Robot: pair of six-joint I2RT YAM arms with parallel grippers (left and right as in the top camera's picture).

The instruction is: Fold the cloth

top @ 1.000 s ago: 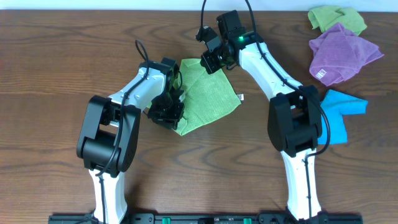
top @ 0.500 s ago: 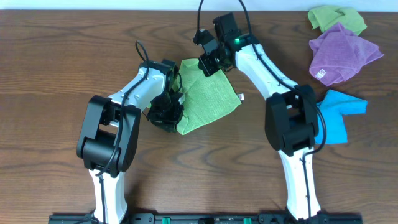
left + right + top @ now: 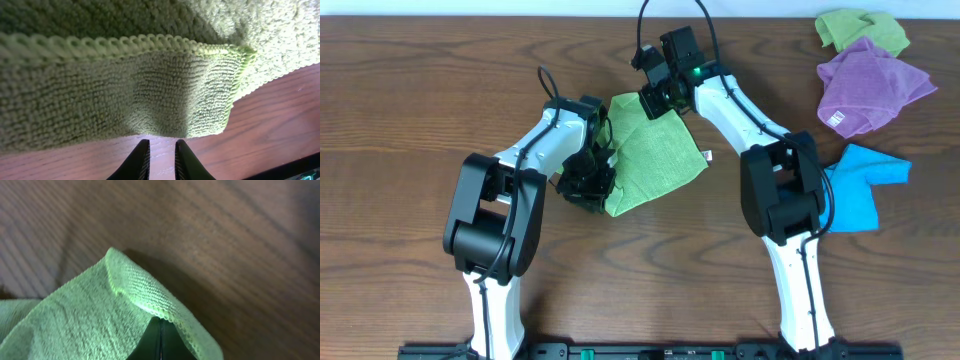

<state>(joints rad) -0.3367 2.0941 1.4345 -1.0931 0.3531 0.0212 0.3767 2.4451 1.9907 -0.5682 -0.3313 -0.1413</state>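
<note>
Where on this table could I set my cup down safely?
Bare table left of the left arm, and the front middle between the arm bases below the cloth. Crowded: far right, with the spare green cloth, purple cloth and blue cloth, and the centre.

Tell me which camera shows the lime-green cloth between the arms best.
Overhead: only it takes in nearly the whole lime-green square microfibre cloth, outline and small white tag included. Left wrist shows just one stitched corner close up; right wrist, a raised fold pinched by the right claw.
</note>
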